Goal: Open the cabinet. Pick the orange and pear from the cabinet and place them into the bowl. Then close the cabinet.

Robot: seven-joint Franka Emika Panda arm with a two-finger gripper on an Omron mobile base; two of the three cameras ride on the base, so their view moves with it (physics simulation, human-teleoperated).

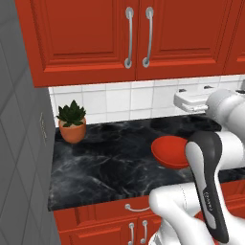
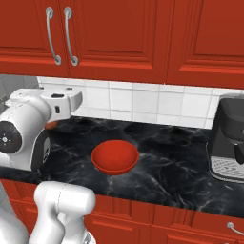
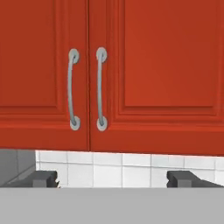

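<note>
The red cabinet [image 1: 86, 38] [image 3: 166, 65] hangs above the counter with both doors shut. Its two curved silver handles [image 3: 72, 89] [image 1: 129, 36] [image 2: 52, 35] meet at the middle seam. My gripper [image 3: 113, 179] is open and holds nothing. It points at the doors from a little below the handles, some way off, with its dark fingertips [image 3: 46, 178] spread wide. The white hand [image 1: 191, 100] [image 2: 59, 102] hovers over the counter near the tiled wall. The wide red bowl [image 1: 165, 155] [image 2: 114, 162] sits on the black marble counter with nothing in it. The orange and the pear are hidden behind the shut doors.
A terracotta pot with a green plant [image 1: 72, 128] stands at the counter's back left, next to a tall grey side wall [image 1: 19, 143]. A dark coffee machine [image 2: 228, 143] stands at the right. More red wall cabinets [image 2: 205, 38] run to the right, and base cabinets [image 1: 110, 225] lie below.
</note>
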